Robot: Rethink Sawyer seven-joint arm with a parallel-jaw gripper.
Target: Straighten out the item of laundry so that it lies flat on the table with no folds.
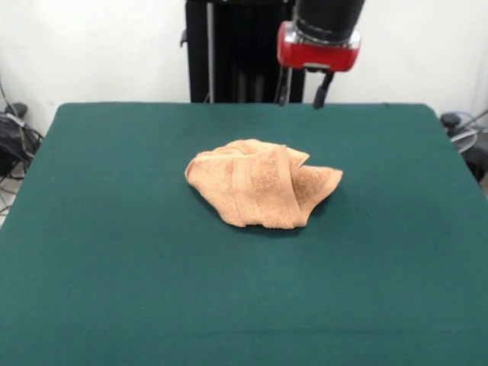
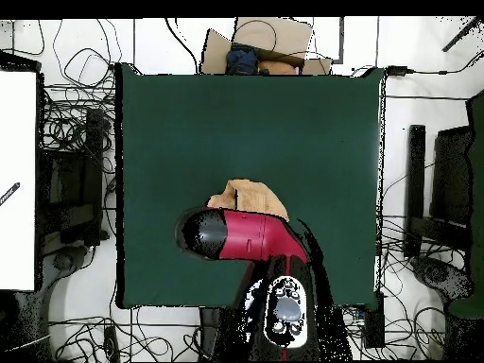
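A plain white wall (image 1: 91, 46) stood behind the scene. The pale floor (image 2: 397, 142) was strewn with tangled black cables (image 2: 71, 123). A cardboard box (image 2: 269, 38) sat at one edge, a white panel (image 2: 17, 180) at another.

cables (image 2: 80, 123), cardboard box (image 2: 274, 38) on floor

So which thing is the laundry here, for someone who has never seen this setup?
Find the large dark green cloth-covered table. Near its middle sits a small peach-orange terry-cloth towel, crumpled into a folded heap with a woven band across it. It is the only object lying on the table; the open gripper hangs above, apart.
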